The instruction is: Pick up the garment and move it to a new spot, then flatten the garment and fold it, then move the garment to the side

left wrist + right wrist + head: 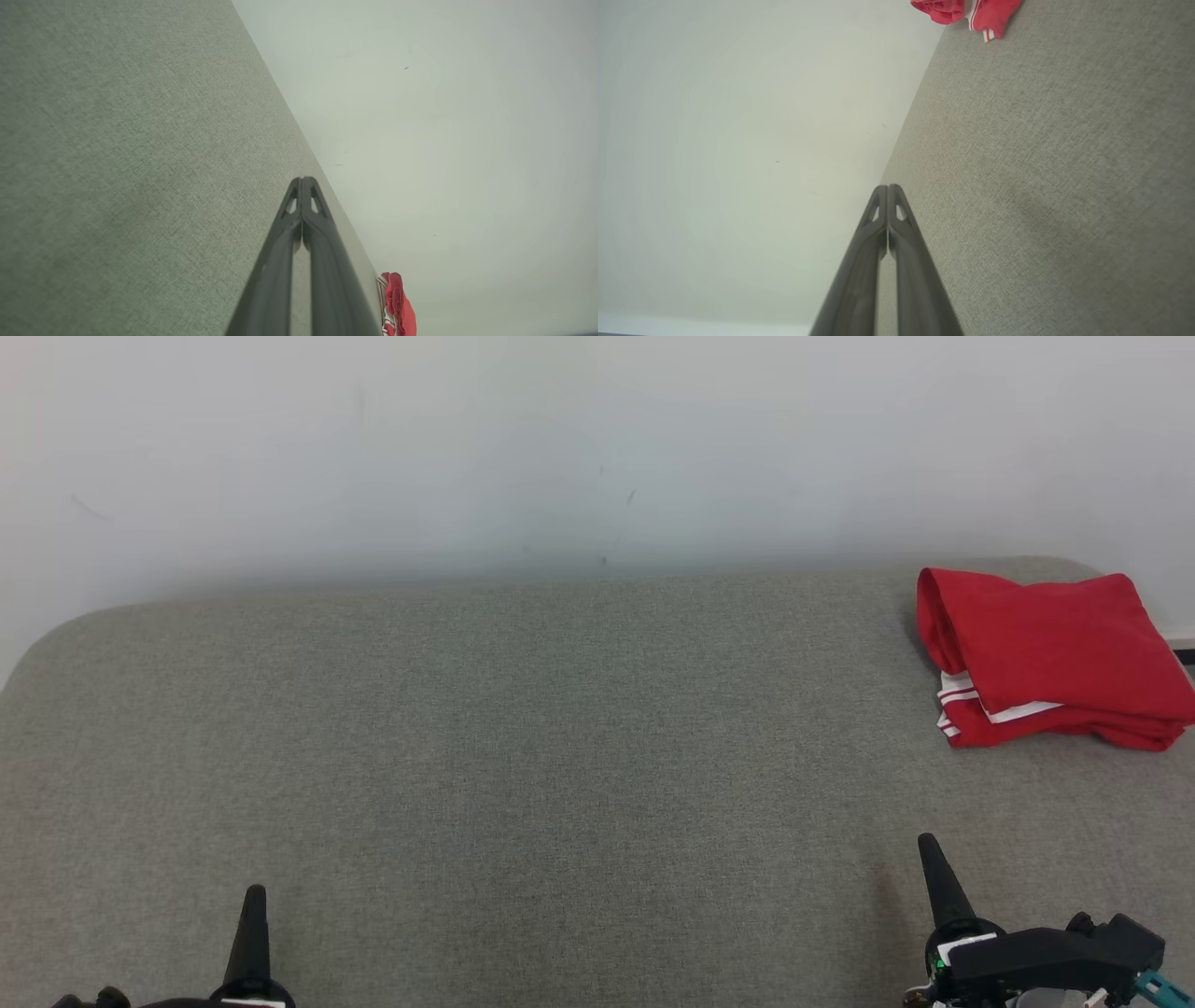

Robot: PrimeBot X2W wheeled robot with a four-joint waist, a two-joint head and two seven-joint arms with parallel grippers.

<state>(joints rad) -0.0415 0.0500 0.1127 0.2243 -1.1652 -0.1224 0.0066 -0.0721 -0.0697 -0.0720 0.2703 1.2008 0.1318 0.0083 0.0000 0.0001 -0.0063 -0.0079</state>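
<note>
A red garment (1050, 653) with white stripes lies folded at the far right of the grey upholstered surface (523, 737), close to the wall. In the left wrist view the garment (397, 303) peeks in at the bottom, and in the right wrist view the garment (971, 11) sits at the top edge. My left gripper (254, 896) rests at the lower left, shut and holding nothing; its tips (302, 179) meet. My right gripper (929, 845) sits at the lower right, well in front of the garment, shut and holding nothing, tips (888, 187) together.
A pale wall (597, 448) rises straight behind the grey surface, with a few faint marks. The surface's far left corner (56, 635) is rounded. A broad stretch of grey fabric lies between the two grippers and the wall.
</note>
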